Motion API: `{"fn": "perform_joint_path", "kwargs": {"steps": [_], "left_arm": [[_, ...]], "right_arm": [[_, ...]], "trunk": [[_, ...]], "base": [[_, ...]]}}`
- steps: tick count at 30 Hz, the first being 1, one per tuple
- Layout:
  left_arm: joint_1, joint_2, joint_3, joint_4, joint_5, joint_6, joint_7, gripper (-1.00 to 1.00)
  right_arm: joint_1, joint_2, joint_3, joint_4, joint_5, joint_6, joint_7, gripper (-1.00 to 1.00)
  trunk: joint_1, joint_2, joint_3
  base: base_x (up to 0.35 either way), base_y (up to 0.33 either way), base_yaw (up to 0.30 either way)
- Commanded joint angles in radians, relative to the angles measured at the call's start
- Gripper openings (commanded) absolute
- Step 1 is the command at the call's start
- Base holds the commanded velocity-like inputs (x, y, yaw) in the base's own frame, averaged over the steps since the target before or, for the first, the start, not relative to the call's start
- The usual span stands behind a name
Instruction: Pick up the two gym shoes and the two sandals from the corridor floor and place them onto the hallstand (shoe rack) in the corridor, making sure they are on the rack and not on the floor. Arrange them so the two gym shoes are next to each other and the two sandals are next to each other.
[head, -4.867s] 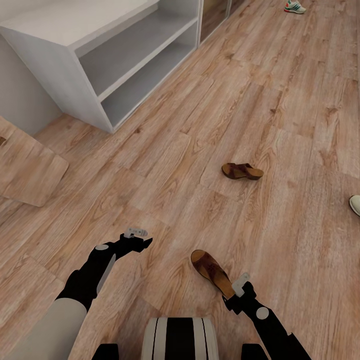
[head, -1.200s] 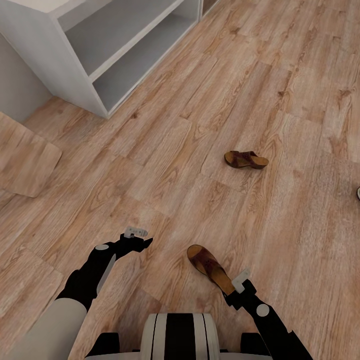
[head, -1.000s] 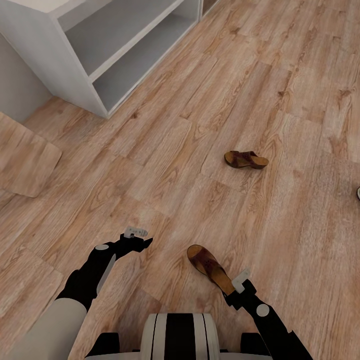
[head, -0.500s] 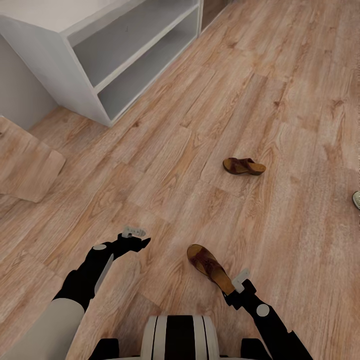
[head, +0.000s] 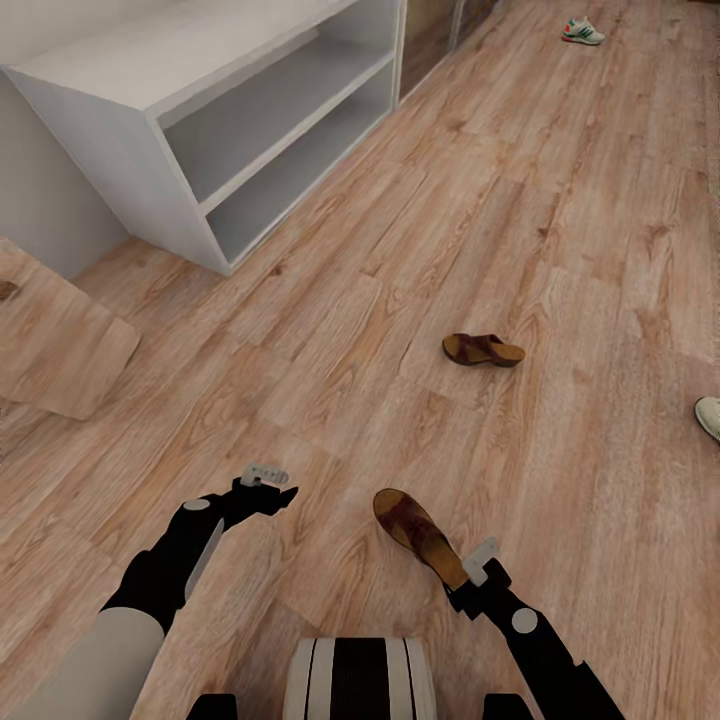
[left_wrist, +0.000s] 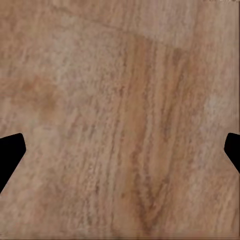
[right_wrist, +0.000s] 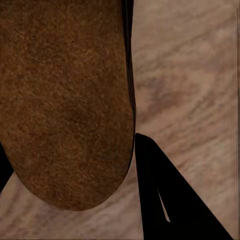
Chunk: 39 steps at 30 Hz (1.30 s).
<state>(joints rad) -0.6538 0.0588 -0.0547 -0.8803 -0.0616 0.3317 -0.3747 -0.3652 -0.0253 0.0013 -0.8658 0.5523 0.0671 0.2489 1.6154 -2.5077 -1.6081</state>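
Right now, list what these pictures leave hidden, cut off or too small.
- Head view: near sandal, heel behind right gripper.
- Head view: pale shoe, cut by the edge.
- Head view: far gym shoe, too small for detail.
- Right wrist view: whether the fingers actually clamp the sandal.

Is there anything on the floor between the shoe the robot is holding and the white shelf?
Nothing visible is in the way. The sandal sits in the right gripper, and bare floor stretches from it to the hallstand. The other sandal lies off to the side.
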Motion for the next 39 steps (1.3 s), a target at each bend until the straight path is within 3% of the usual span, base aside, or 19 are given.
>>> {"fn": "perform_joint_path", "kwargs": {"steps": [1, 3, 4, 5, 6, 9, 17, 22, 27, 28, 33, 34, 39], "left_arm": [[0.002, 0.001, -0.001, -0.001, -0.007, 0.004, -0.004, 1.00], [0.006, 0.001, -0.002, 0.000, -0.008, 0.003, -0.003, 1.00], [0.044, 0.002, 0.002, 0.034, -0.009, 0.000, 0.006, 1.00], [0.047, 0.003, 0.002, 0.046, -0.009, 0.000, 0.007, 1.00], [0.050, 0.003, 0.002, 0.088, -0.008, -0.001, 0.010, 1.00], [0.051, 0.003, 0.002, 0.131, -0.008, -0.027, 0.013, 1.00], [0.051, 0.001, 0.003, 0.254, -0.008, -0.168, 0.050, 1.00], [0.051, 0.000, 0.002, 0.332, -0.003, -0.250, 0.093, 1.00], [0.056, -0.002, 0.002, 0.410, 0.000, -0.341, 0.118, 1.00], [0.060, -0.002, 0.003, 0.434, 0.001, -0.373, 0.122, 1.00], [0.072, -0.004, 0.004, 0.484, 0.004, -0.442, 0.145, 1.00], [0.081, -0.005, 0.004, 0.499, 0.009, -0.465, 0.162, 1.00], [0.119, -0.007, 0.003, 0.526, 0.048, -0.539, 0.227, 1.00]], "right_arm": [[0.000, 0.002, 0.000, -0.002, 0.003, 0.007, 0.003, -1.00], [0.000, 0.016, 0.000, -0.006, 0.004, 0.007, 0.002, -1.00], [0.000, 0.023, -0.023, -0.007, -0.012, 0.005, 0.003, -1.00], [0.000, 0.023, -0.041, -0.008, -0.033, 0.005, 0.003, -1.00], [0.000, 0.021, -0.082, -0.008, -0.093, 0.000, 0.004, -1.00], [0.000, 0.018, -0.093, -0.008, -0.121, -0.005, 0.004, -1.00], [0.003, 0.012, -0.097, 0.016, -0.132, -0.032, 0.003, -1.00], [0.005, 0.007, -0.102, 0.046, -0.136, -0.124, 0.002, -1.00], [0.009, -0.002, -0.163, 0.058, -0.143, -0.196, 0.003, -1.00], [0.013, -0.002, -0.197, 0.061, -0.144, -0.209, 0.004, -1.00], [0.037, -0.003, -0.278, 0.075, -0.146, -0.241, 0.006, -1.00], [0.048, -0.004, -0.304, 0.087, -0.147, -0.261, 0.007, -1.00], [0.074, -0.003, -0.354, 0.162, -0.147, -0.373, 0.006, -1.00]], "trunk": [[-0.001, 0.000, 0.003], [-0.001, 0.001, 0.011], [-0.002, 0.001, 0.016], [-0.002, 0.001, 0.021], [-0.003, 0.001, 0.027], [-0.004, 0.002, 0.043], [-0.008, 0.004, 0.086], [-0.010, 0.005, 0.113], [-0.012, 0.006, 0.141], [-0.013, 0.006, 0.146], [-0.015, 0.008, 0.173], [-0.015, 0.008, 0.178], [-0.035, 0.043, 0.202]], "base": [[0.000, 0.000, 0.000], [0.000, 0.000, 0.000], [0.000, 0.000, -0.047], [0.000, 0.000, -0.063], [0.000, 0.000, -0.076], [0.000, 0.000, -0.078], [0.000, 0.000, -0.080], [0.000, 0.000, -0.080], [0.000, 0.000, -0.080], [0.000, 0.000, -0.080], [0.000, 0.000, -0.080], [0.000, 0.000, -0.080], [0.000, 0.000, -0.080]]}}
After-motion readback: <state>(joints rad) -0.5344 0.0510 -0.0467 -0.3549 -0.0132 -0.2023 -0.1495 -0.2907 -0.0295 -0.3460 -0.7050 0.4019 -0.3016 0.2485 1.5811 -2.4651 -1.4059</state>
